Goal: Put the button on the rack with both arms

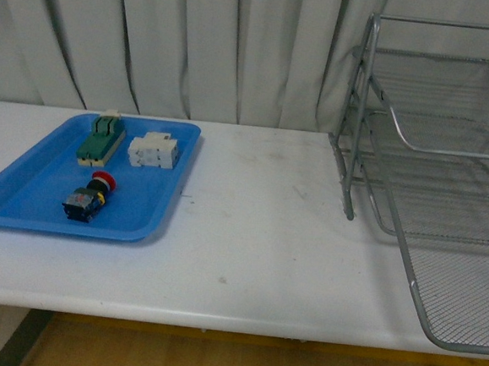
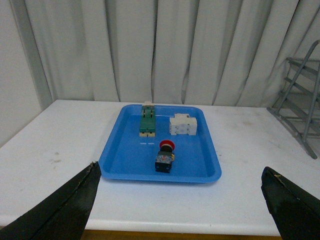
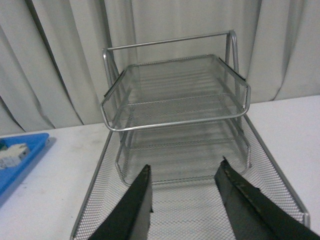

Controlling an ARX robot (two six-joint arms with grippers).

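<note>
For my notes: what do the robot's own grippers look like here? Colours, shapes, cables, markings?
No arm shows in the front view. In the wrist views, the left gripper has matte black wedge-shaped fingers tapering to points; the right gripper has similar black tapered fingers with slightly rough edges. No cables or markings are visible.
</note>
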